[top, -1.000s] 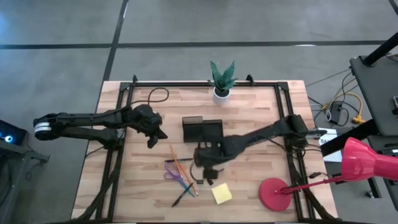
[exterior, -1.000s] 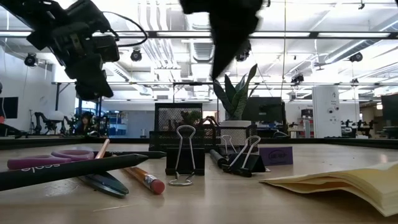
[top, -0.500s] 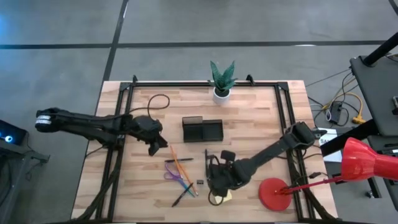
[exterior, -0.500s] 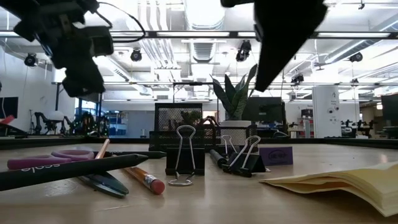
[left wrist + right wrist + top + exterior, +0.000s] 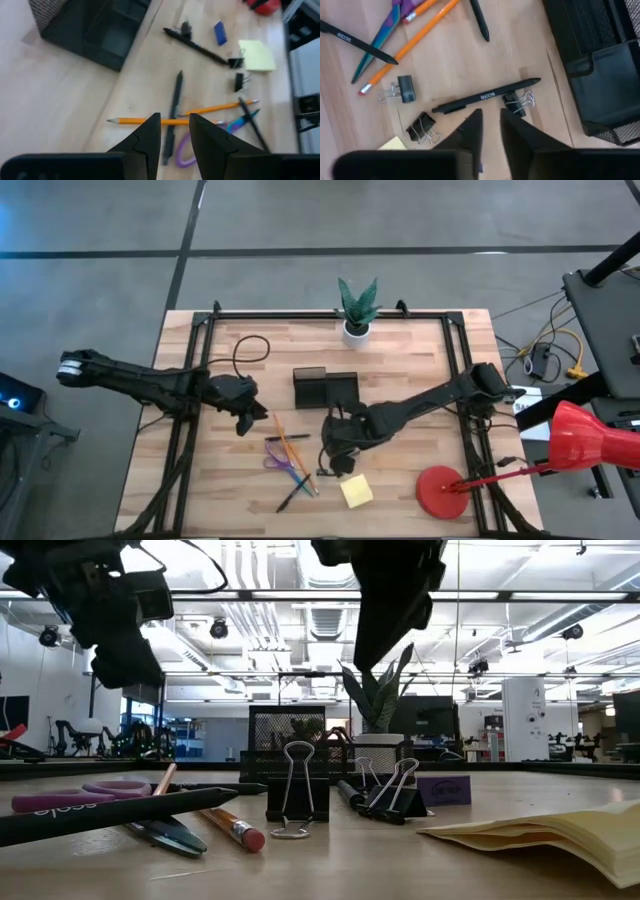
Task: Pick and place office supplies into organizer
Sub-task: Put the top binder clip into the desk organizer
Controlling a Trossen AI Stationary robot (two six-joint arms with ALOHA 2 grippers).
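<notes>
Your right gripper (image 5: 489, 127) hovers over the middle of the wooden desk (image 5: 420, 370), fingers parted a narrow gap and holding nothing, just above a thin black pen (image 5: 487, 96) flanked by small black binder clips (image 5: 517, 102). Your left gripper (image 5: 172, 135), likewise slightly open and empty, hangs near the left edge above an orange pencil (image 5: 150, 120) and purple-handled scissors (image 5: 275, 457). The black mesh organizer (image 5: 326, 389) sits toward the back edge. The pen looks light, stiff and prone to rolling; pinch it mid-barrel, across its width.
</notes>
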